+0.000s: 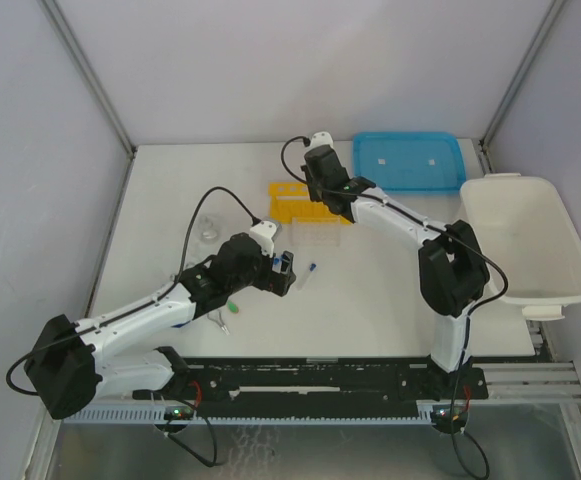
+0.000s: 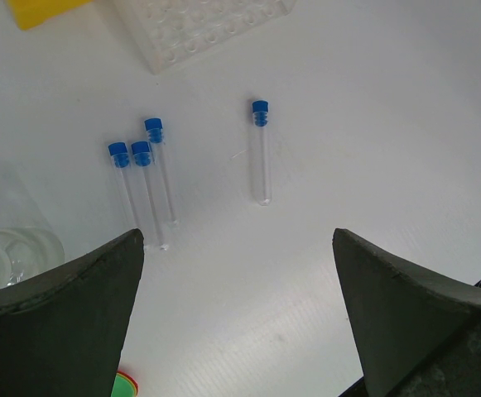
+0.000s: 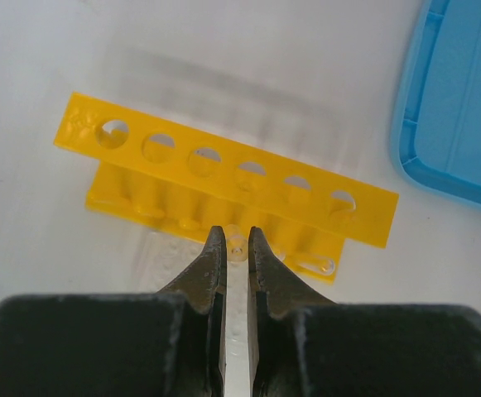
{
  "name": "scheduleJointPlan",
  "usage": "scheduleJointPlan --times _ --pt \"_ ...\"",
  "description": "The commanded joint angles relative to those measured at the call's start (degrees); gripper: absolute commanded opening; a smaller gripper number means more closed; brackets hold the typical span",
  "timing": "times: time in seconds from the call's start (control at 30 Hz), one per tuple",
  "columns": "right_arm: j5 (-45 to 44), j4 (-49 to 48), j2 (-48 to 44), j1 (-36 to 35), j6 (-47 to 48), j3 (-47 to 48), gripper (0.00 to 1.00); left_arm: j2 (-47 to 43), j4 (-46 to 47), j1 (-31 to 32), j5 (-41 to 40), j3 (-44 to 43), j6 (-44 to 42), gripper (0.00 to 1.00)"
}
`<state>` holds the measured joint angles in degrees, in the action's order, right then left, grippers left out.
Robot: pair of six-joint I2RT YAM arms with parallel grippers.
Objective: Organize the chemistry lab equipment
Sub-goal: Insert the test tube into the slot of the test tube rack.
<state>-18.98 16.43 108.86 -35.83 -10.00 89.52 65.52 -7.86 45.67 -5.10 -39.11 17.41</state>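
The yellow tube rack [image 3: 223, 169] stands at the back middle of the table [image 1: 292, 203]. My right gripper [image 3: 238, 240] is over it in the top view [image 1: 322, 203], shut on a small clear tube [image 3: 238, 247] that shows end-on between the tips, just before the rack's lower tier. My left gripper [image 2: 238, 248] is open and empty, low over the table [image 1: 285, 272]. Ahead of it lie one blue-capped tube [image 2: 261, 153] alone and three more [image 2: 145, 182] side by side. A glass vessel [image 2: 8, 256] and a green tip [image 2: 124, 387] show at the left.
A clear plastic rack [image 2: 199, 29] sits in front of the yellow one. The blue lid [image 1: 408, 160] lies at the back right. The big white tub [image 1: 525, 240] stands at the right edge. A glass vessel [image 1: 208, 228] sits left of the racks.
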Motion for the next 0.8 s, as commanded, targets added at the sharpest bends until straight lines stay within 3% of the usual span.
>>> scheduleJointPlan --times 0.0,0.77 --pt "1.37 -1.85 1.38 0.81 -0.79 0.58 0.00 -0.97 1.79 -0.40 0.76 0.35 0.32 1.00" --pt "1.74 -1.59 3.61 1.23 -1.28 1.06 0.00 -1.10 1.76 -0.41 0.55 0.69 0.35 1.00"
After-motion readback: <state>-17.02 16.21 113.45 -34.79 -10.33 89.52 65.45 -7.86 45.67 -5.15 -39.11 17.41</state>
